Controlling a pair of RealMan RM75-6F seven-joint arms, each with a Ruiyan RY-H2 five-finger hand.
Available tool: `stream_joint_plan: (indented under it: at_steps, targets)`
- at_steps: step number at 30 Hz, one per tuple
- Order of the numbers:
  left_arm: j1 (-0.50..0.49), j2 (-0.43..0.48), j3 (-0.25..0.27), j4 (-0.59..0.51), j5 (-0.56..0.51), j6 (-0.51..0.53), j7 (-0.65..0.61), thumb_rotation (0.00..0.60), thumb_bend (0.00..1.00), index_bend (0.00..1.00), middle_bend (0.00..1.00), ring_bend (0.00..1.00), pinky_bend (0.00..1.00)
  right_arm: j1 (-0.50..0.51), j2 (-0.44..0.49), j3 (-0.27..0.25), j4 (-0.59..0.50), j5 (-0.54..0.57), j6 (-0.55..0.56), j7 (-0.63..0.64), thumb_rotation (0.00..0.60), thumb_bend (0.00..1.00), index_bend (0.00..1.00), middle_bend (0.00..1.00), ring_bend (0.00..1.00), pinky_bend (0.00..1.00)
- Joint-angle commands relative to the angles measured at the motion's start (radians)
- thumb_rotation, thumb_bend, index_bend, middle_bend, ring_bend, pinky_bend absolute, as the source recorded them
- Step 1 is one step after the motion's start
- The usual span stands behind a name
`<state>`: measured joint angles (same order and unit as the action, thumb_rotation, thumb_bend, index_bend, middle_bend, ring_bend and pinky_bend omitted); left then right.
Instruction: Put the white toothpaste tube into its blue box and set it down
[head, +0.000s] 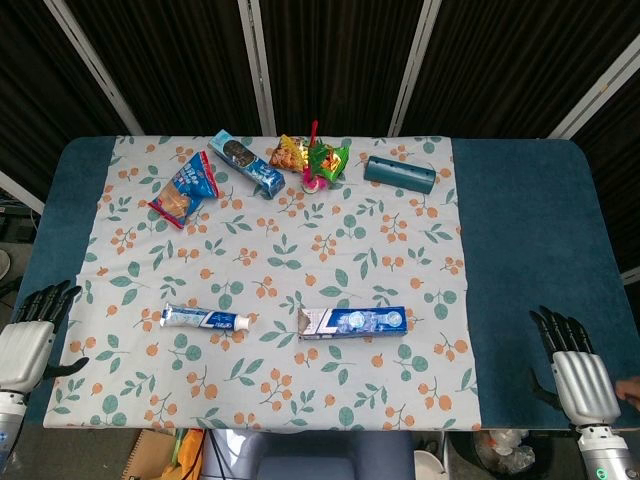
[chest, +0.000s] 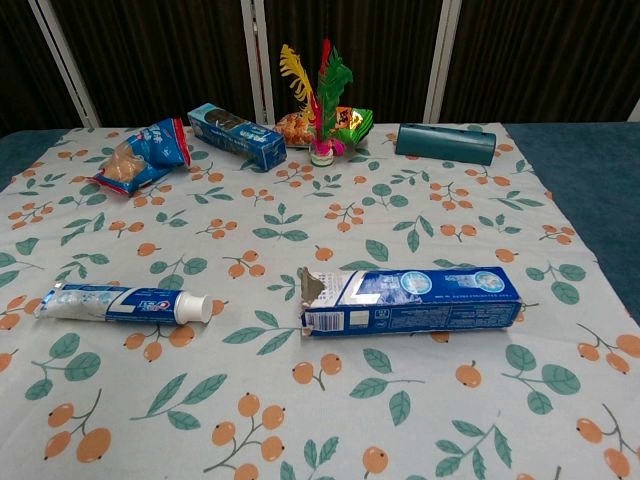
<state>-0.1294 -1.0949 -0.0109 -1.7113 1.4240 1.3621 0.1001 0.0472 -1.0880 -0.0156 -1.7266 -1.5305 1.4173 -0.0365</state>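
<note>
The white toothpaste tube (head: 206, 319) (chest: 122, 303) lies flat on the patterned cloth, cap pointing right. To its right lies the blue box (head: 354, 322) (chest: 410, 298), its open flap end facing the tube's cap with a gap between them. My left hand (head: 28, 340) hovers over the table's front left corner, fingers spread, holding nothing. At the front right corner my right hand (head: 575, 368) also has its fingers apart and holds nothing. Both hands are far from the tube and box, and neither shows in the chest view.
Along the back of the cloth (head: 420, 230) lie a blue snack bag (head: 184, 188), a blue cookie box (head: 246, 164), orange and green snack packets (head: 308, 157), a feathered shuttlecock (chest: 318, 95) and a dark teal case (head: 400, 174).
</note>
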Motion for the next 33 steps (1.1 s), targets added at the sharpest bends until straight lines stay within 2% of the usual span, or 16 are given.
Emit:
stream_joint_plan:
  at_steps: [1,10,15,21,27,33]
  targets:
    - [0.002,0.002,0.000,0.000,0.001,0.002,-0.004,0.600,0.04,0.00,0.00,0.00,0.00,0.000,-0.002,0.000,0.002,-0.001,-0.001,-0.003,0.600,0.43,0.00,0.00,0.00,0.01]
    - [0.004,0.000,0.000,-0.001,0.007,0.010,-0.008,0.600,0.03,0.00,0.00,0.00,0.00,0.000,-0.006,0.014,-0.024,-0.009,0.024,0.013,0.600,0.41,0.00,0.00,0.00,0.01]
    - [0.007,-0.006,-0.007,0.004,0.012,0.027,-0.022,0.600,0.00,0.00,0.00,0.00,0.00,0.018,-0.030,0.037,-0.046,-0.028,0.036,-0.024,0.600,0.29,0.00,0.00,0.00,0.01]
    - [0.008,-0.011,-0.012,0.008,0.014,0.034,-0.037,0.600,0.00,0.00,0.00,0.00,0.00,0.051,-0.053,0.050,-0.090,-0.029,0.001,-0.086,0.600,0.20,0.00,0.00,0.00,0.01]
    - [0.007,-0.010,-0.009,0.006,0.011,0.027,-0.029,0.600,0.00,0.00,0.00,0.00,0.00,0.123,-0.143,0.073,-0.163,0.010,-0.100,-0.235,0.600,0.20,0.00,0.00,0.00,0.01]
    - [0.004,0.000,-0.010,-0.001,-0.008,0.009,-0.032,0.600,0.00,0.00,0.00,0.00,0.00,0.240,-0.324,0.137,-0.177,0.166,-0.240,-0.442,0.600,0.20,0.00,0.00,0.00,0.01]
